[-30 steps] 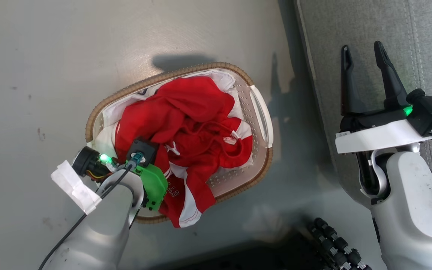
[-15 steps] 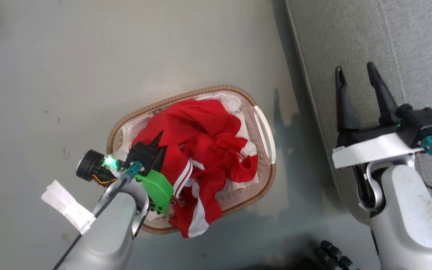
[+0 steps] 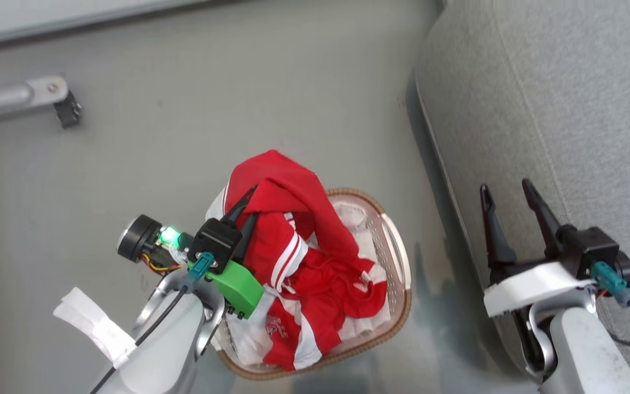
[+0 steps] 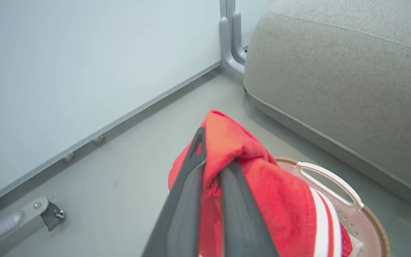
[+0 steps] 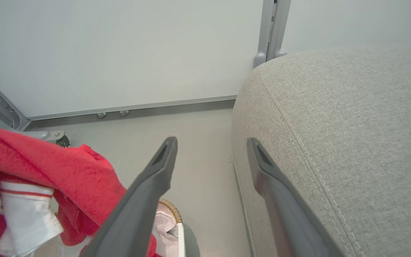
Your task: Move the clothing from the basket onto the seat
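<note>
Red clothing with white stripes rises out of the basket on the floor, pinched by my left gripper, which is shut on a fold of it. In the left wrist view the two fingers clamp the red fabric above the basket rim. More red and white garments lie in the basket. The grey seat stands to the right. My right gripper hangs open and empty over the seat's front edge; the right wrist view shows that gripper beside the seat.
A pale wall with a metal baseboard runs behind the basket. A metal leg with a dark foot sits on the floor at the upper left. A grey post stands in the corner by the seat.
The head camera has tilted up, shifting the whole picture down. My left gripper has lifted a fold of red clothing up out of the pile. The right gripper stays open.
</note>
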{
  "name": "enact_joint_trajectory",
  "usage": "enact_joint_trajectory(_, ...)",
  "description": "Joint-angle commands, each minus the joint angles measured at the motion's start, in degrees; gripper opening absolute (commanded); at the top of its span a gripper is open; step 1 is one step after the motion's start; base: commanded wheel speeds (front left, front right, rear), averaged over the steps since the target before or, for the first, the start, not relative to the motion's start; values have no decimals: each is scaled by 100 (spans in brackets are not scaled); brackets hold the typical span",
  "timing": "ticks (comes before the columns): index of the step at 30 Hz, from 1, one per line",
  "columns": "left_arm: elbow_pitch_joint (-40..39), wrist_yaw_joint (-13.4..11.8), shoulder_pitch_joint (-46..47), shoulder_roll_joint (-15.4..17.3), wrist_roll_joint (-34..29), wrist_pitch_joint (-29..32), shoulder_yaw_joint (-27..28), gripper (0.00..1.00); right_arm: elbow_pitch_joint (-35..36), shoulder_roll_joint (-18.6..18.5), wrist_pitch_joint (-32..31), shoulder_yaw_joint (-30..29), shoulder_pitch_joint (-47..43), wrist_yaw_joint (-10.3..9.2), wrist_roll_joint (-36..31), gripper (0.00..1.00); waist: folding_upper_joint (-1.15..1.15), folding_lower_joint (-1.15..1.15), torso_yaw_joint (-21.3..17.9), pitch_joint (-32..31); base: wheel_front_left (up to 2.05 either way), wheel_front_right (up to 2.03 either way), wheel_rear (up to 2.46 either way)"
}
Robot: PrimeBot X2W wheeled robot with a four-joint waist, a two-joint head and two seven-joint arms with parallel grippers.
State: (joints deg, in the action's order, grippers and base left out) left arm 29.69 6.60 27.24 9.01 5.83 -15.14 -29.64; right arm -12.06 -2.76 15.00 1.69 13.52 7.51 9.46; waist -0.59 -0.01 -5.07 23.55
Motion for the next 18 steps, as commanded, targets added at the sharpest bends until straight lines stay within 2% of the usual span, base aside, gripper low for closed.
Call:
enact_joint_trajectory(1, -115, 24, -62, 94, -99, -2, -28, 0, -40, -24, 28, 3, -174, -4, -56, 100, 59, 1, 224, -816, 0, 0, 0)
enact_joint_trajectory(12, -673, 75, 590, 484, -418, -2, -421, 0, -140, -23, 28, 113, -679, -4, -101, 100, 59, 1, 270, -1647, 0, 0, 0)
enact_joint_trajectory(18, -709, 90, 1270, 699, -288, 93, -742, 0, -152, -23, 28, 211, -765, -4, -109, 100, 59, 1, 245, -1862, 0, 0, 0)
